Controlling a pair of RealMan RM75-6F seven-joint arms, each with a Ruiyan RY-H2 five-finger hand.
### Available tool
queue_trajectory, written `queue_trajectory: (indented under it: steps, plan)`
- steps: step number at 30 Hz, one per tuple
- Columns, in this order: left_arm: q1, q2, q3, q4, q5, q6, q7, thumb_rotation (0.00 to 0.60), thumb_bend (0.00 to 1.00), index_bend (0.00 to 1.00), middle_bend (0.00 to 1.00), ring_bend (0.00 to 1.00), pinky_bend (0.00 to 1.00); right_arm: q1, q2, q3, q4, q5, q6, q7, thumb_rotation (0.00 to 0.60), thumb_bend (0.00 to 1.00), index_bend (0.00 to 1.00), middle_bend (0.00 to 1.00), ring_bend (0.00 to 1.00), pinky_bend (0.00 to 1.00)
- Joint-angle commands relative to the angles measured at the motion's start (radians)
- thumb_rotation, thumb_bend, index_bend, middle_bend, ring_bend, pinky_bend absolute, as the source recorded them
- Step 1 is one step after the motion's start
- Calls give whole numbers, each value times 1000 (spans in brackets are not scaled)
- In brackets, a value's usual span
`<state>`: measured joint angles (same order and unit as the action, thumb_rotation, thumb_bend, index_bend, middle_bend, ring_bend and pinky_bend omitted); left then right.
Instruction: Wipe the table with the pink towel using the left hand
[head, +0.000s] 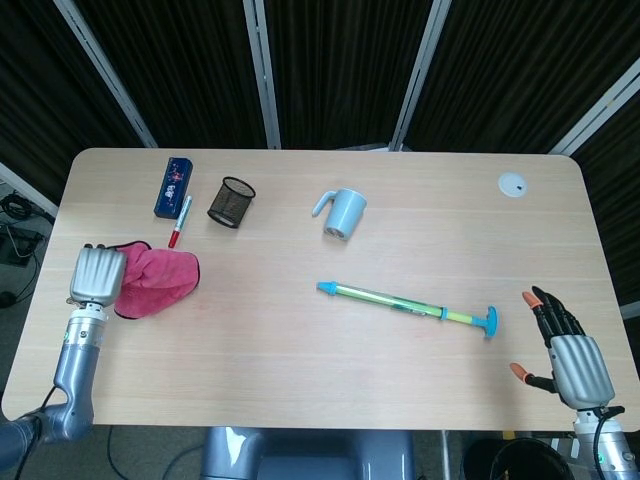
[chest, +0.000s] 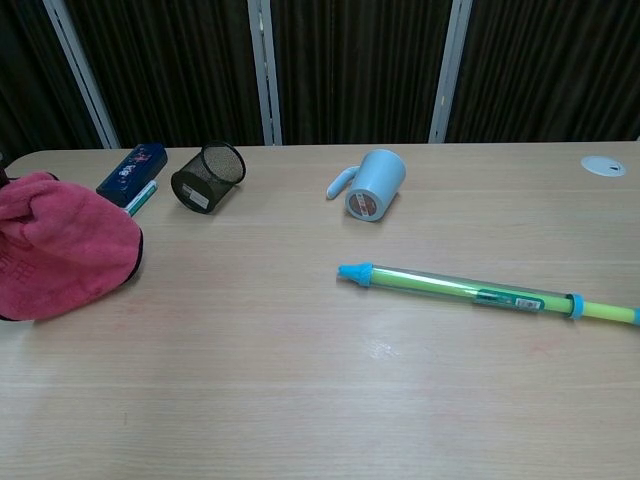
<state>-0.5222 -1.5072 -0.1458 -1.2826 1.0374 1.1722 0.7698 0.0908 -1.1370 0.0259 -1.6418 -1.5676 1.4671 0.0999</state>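
Two robot hands share a cluttered wooden table (head: 300, 340). At the far left edge, the left hand (head: 97, 274) hovers knuckles-up with its fingers curled down onto the pink towel (head: 155, 279), gripping its bunched near end while the rest of the cloth hangs beside it. Just beyond the towel lie a red marker (head: 179, 222), a blue case (head: 173, 185) and a tipped black mesh cup (head: 230, 201). Farther along, a pale blue mug (head: 343, 213) rests on its side above a long blue-and-green syringe toy (head: 408, 305). At the near right corner, the right hand (head: 567, 348) hovers empty, fingers splayed.
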Motion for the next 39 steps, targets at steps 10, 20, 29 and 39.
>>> queue_trajectory:
  steps: [10,20,29,39]
  plan:
    - [-44,-202,36,-31,17,-30,56,600,542,774,591,516,529,0,1,1,2,2,0,7,600,95,0,0,0,166]
    - [-105,-391,33,8,24,-59,102,600,539,779,592,519,535,-1,2,3,2,9,-1,16,600,93,0,0,0,166]
    - [-147,-451,24,98,64,-73,100,600,540,782,593,519,534,-2,3,4,3,12,-1,23,600,93,0,0,0,166]
    - [-137,-396,-3,211,23,-97,76,600,539,775,591,519,535,-2,4,4,-1,7,2,22,600,93,0,0,0,166]
